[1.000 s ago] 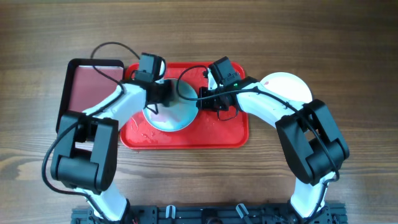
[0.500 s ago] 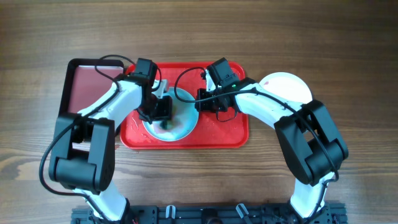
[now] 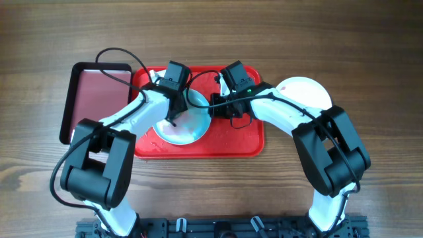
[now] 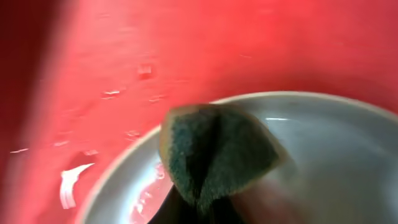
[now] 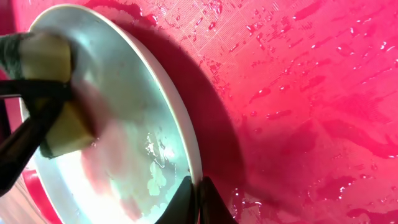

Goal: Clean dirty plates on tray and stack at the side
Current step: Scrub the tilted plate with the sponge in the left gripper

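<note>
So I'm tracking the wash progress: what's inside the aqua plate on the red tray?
A green-and-yellow sponge, pinched by the left end effector, presses on the aqua plate, with water droplets beside it. Whatever lies under the sponge is covered.

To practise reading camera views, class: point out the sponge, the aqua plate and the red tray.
sponge [image 4: 214, 152]: left wrist view, its dark scrubbing face.
aqua plate [image 5: 149, 87]: right wrist view, its bare inner surface.
red tray [image 5: 311, 93]: right wrist view, its wet floor.

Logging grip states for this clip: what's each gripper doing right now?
Left gripper: closed on the sponge.
Right gripper: closed on rim of aqua plate.
</note>
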